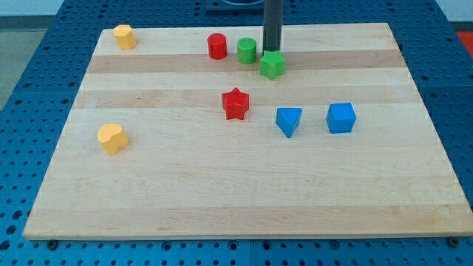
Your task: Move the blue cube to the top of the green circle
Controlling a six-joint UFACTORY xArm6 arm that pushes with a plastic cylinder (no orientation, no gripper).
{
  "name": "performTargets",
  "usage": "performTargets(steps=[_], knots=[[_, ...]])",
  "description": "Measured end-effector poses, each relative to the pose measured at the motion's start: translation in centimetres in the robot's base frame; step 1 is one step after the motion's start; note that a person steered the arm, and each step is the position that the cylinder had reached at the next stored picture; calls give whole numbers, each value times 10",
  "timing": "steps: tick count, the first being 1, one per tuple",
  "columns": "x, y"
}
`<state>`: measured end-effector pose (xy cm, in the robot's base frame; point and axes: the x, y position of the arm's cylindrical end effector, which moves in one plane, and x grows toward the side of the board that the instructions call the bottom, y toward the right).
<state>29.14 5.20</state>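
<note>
While moving near the board's top edge, my tip [272,50] touching green star [272,65] beside green circle [247,51]; no jaws; blue cube [341,117] well apart.

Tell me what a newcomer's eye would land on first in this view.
First, the dark rod coming down from the view's top, with my tip right behind the green star block, beside the green circle and red cylinder. Next, the blue cube at the view's right, next to the blue triangle block, well below that cluster. The red star sits mid-board.
</note>
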Motion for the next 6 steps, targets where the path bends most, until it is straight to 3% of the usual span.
performTargets(steps=[1, 3, 4, 5, 6], knots=[[34, 1], [83, 185], [176, 163], [180, 108], [121, 90]])
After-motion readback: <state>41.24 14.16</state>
